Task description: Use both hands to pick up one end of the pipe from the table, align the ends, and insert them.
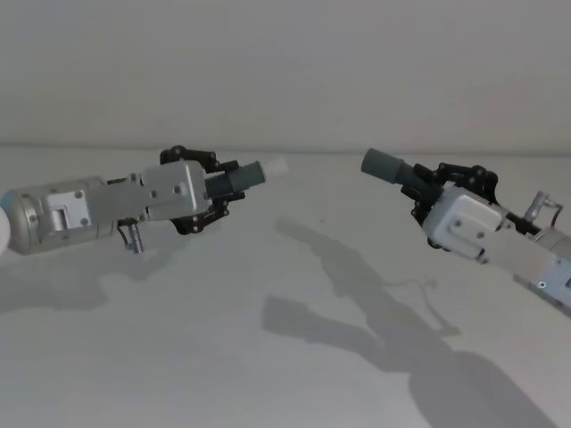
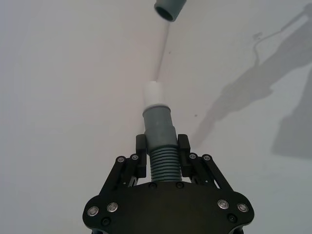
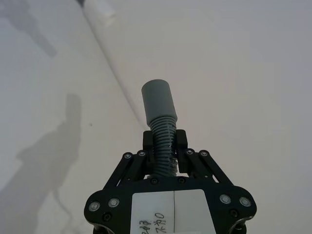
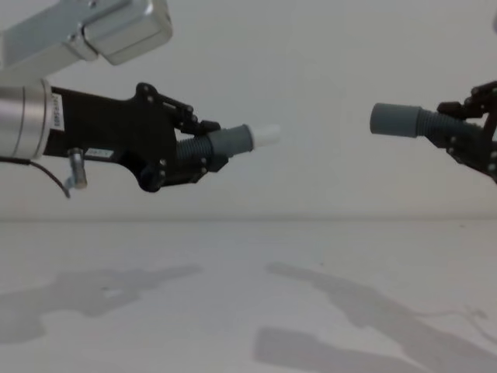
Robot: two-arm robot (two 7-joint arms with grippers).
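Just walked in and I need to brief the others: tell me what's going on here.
The black left gripper holds a dark grey ribbed hose piece with a smooth cuff and narrow white tube tip. The black right gripper holds a second ribbed hose piece with a wider plain grey cuff. Both jaws are shut on the ribbed sections, above the white table. The two ends face each other across a gap, not yet inserted.

Ribbed plastic pipe (image 2: 161, 163) (smooth matt cuffs (image 3: 157, 100))
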